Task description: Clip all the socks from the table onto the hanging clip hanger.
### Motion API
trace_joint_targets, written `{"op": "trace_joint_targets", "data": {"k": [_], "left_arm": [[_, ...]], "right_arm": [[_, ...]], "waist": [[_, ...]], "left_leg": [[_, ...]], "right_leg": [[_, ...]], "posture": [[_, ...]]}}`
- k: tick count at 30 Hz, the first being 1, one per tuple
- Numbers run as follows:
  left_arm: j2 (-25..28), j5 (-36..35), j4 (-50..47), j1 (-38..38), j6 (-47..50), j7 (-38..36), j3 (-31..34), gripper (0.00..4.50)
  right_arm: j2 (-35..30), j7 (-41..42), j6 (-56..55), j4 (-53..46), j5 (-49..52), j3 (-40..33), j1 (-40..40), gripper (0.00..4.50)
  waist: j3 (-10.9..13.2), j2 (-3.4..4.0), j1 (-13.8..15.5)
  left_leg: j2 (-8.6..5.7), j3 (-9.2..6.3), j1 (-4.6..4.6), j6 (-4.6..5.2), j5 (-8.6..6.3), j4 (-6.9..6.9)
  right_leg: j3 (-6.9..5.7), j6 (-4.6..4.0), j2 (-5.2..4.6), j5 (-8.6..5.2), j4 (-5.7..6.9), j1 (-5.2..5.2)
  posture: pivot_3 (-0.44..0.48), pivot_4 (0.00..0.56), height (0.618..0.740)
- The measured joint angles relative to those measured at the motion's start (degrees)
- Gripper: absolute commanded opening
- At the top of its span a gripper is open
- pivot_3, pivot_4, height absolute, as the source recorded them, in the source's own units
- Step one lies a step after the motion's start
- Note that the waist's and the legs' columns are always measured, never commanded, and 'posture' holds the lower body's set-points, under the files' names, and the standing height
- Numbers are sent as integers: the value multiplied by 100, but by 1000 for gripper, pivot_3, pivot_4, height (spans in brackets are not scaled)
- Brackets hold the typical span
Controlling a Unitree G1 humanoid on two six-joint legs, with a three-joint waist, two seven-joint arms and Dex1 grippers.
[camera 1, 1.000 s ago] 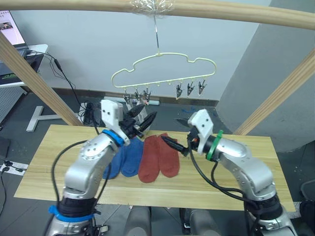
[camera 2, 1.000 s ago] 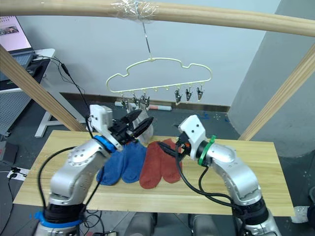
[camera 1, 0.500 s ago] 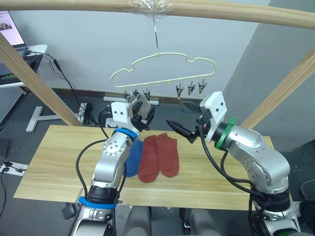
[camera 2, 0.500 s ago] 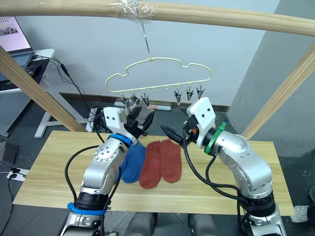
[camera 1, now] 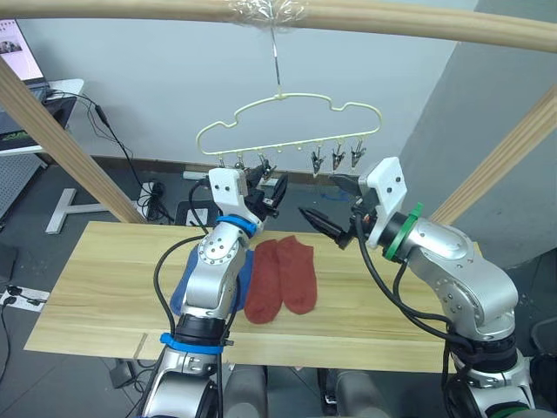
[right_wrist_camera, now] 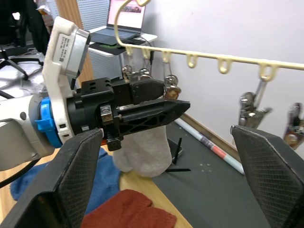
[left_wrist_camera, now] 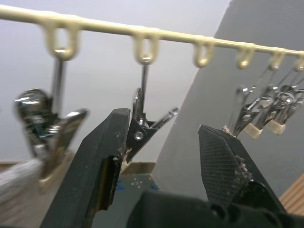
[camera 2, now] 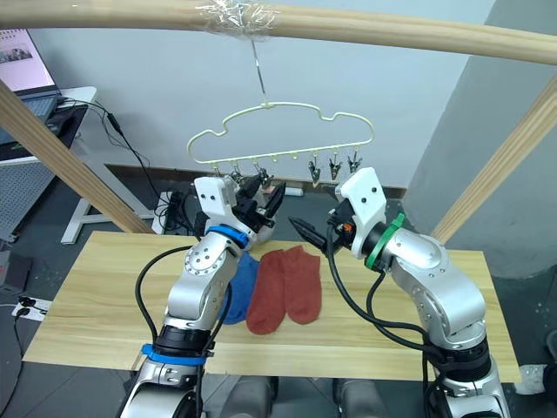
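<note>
The pale yellow-green clip hanger hangs by its hook from the top pole, with metal clips in a row below it. My left gripper is raised to the left clips and open, its jaws either side of one clip. A light grey sock hangs from a neighbouring clip, just behind that gripper. My right gripper is open in the air beside it, below the right clips, holding nothing. Two rust-red socks lie on the table. Blue socks lie partly hidden behind my left arm.
A round wooden pole runs overhead, with slanted poles at the left and right. A desk with a laptop stands at the far left. Cables lie on the floor behind the table.
My left gripper moved a little to the right by the hanger's left clips. My right gripper rose and moved toward the hanger.
</note>
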Motion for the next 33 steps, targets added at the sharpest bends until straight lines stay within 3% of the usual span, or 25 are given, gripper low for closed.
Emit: {"op": "trace_joint_targets", "data": {"k": [33], "left_arm": [[201, 737, 439, -322, -477, 223, 16, 2614]], "right_arm": [[-20, -61, -75, 10, 1, -17, -13, 4500]], "waist": [[-2, 1, -26]], "left_leg": [[-3, -5, 6, 4, 2, 73]], "right_leg": [[1, 2, 6, 2, 81, 2]], "posture": [[126, 194, 740]]}}
